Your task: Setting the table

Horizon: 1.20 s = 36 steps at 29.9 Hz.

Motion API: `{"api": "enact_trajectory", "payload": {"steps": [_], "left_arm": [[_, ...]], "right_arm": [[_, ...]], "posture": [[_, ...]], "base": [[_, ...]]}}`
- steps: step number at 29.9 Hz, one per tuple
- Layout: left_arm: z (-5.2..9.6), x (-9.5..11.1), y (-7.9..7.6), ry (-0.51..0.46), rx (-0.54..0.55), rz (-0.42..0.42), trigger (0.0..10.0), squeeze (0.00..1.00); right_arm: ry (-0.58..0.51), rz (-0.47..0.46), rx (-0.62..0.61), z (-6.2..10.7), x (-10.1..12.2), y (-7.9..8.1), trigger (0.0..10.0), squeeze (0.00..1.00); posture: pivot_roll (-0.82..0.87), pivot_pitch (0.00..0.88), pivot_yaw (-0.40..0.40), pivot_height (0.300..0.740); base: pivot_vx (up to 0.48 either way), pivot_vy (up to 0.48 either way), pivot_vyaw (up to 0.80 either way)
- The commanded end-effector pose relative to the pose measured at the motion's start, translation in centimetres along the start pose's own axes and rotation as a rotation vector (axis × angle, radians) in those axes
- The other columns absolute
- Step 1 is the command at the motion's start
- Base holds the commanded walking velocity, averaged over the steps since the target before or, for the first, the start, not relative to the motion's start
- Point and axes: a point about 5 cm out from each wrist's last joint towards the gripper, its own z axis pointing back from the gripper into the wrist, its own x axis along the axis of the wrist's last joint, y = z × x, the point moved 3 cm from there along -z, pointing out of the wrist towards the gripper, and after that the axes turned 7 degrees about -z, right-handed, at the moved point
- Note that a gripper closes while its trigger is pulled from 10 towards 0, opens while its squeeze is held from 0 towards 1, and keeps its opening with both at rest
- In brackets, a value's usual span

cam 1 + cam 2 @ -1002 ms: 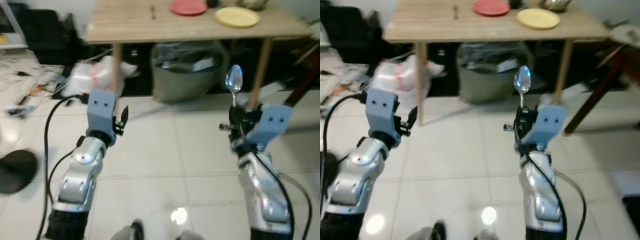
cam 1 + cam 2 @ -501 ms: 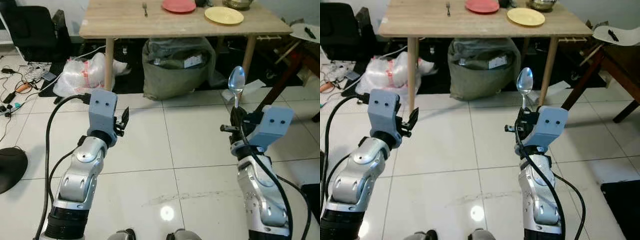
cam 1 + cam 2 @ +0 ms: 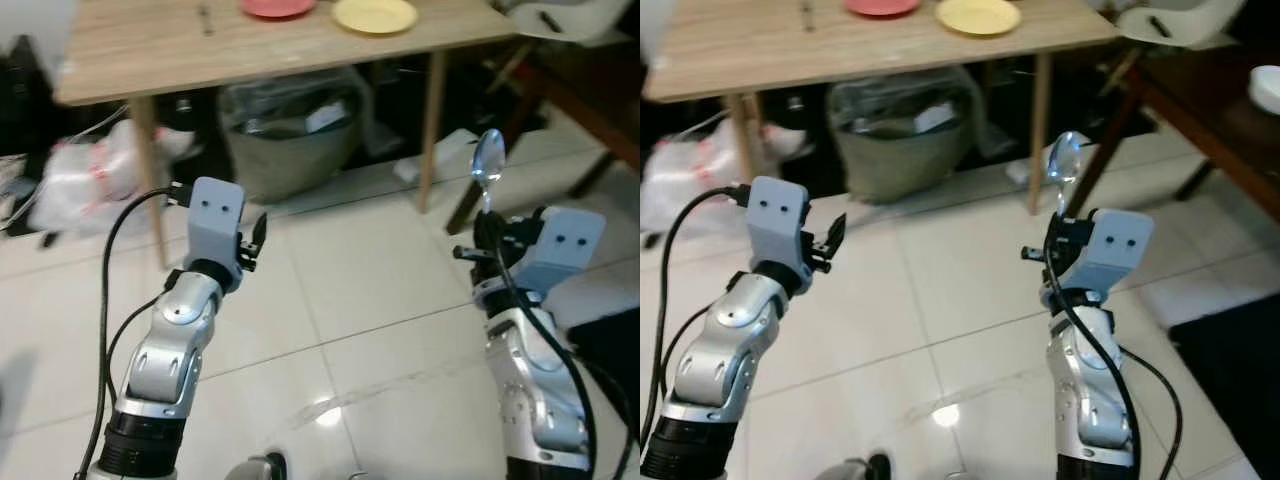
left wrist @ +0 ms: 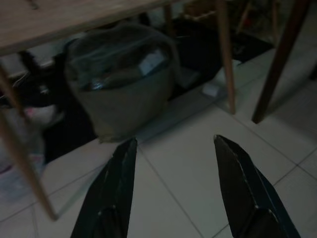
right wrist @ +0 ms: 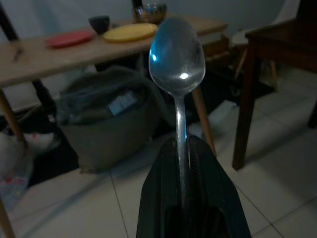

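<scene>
Right wrist view shows my right hand (image 5: 185, 163) clamped tight on a spoon (image 5: 177, 64), its fingers pressed together around the handle and the bowl standing upright above them. From the head camera I see that hand raised in front of me over the tiled floor (image 3: 370, 290), well short of the surface (image 3: 130, 45). My left hand (image 4: 173, 163) is up at about the same height, fingers spread wide with nothing between them, pointing toward a grey bag (image 4: 119, 79) under the surface. On the wooden surface ahead I see a yellow plate (image 3: 375, 15), a red plate (image 3: 278, 6) just beside it, and a fork (image 3: 205, 16) further left. A white plastic bag (image 3: 75, 185) lies on the floor by the left leg, and a dark wooden table (image 3: 1210, 110) stands off to my right.
</scene>
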Motion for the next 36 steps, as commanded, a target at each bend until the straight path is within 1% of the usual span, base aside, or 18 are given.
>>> {"api": "enact_trajectory", "payload": {"steps": [1, 36], "left_arm": [[0.18, -0.38, -0.28, 0.012, -0.010, 0.002, 10.0, 0.00], [0.06, -0.22, -0.52, 0.003, -0.026, 0.005, 10.0, 0.00]], "right_arm": [[0.001, -0.001, -0.013, 0.22, -0.06, -0.38, 10.0, 0.00], [-0.007, -0.010, -0.019, 0.08, 0.17, -0.39, 10.0, 0.00]], "posture": [[-0.15, 0.054, 0.070, 0.740], [-0.15, 0.057, 0.074, 0.740]], "base": [[0.000, 0.000, -0.80], [0.000, 0.000, -0.80]]}}
